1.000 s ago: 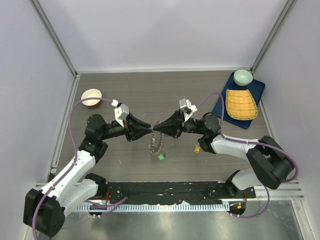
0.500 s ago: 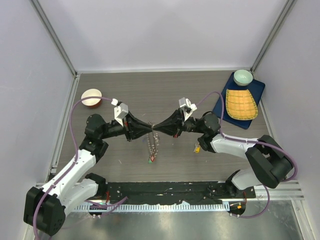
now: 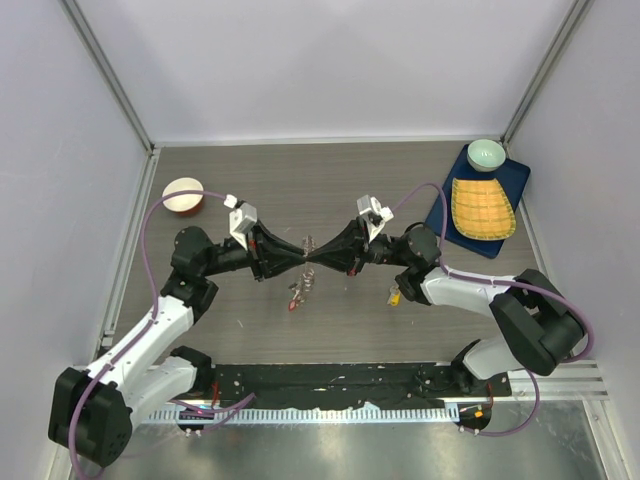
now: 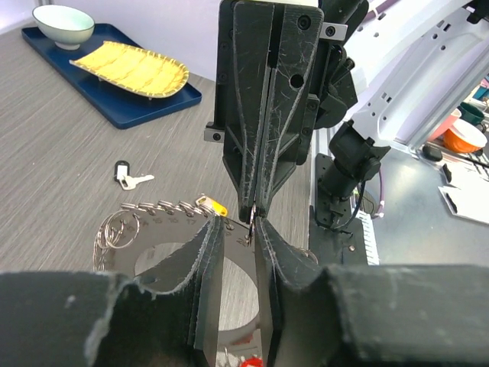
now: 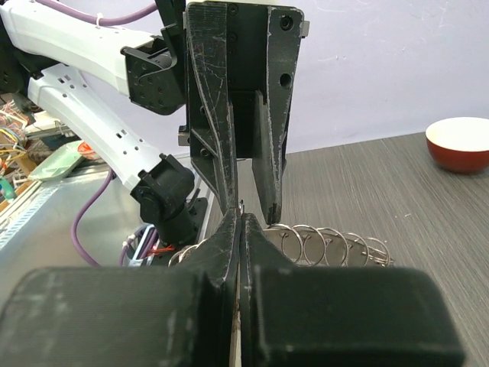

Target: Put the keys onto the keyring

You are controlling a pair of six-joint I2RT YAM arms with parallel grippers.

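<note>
The table (image 3: 400, 180) is under both my arms, and they meet tip to tip over its middle. My left gripper (image 3: 300, 257) comes from the left and my right gripper (image 3: 315, 254) from the right, so they make one straight line across.

The keyring (image 3: 303, 284) hangs just below this meeting point, on the near side of it. It is tilted, almost edge-on to the top camera. It lies equally near to both grippers, so I think neither arm has to travel.

My right fingers (image 5: 229, 229) are pressed together on a small piece of bright metal. I judge this is the wire of the ring. My left fingers (image 4: 210, 245) stand a little apart, with a narrow slot between them, and I see nothing clamped in it.

A loose key (image 4: 130, 179) with a black tag lies on the table, on the far side of my right gripper.
</note>
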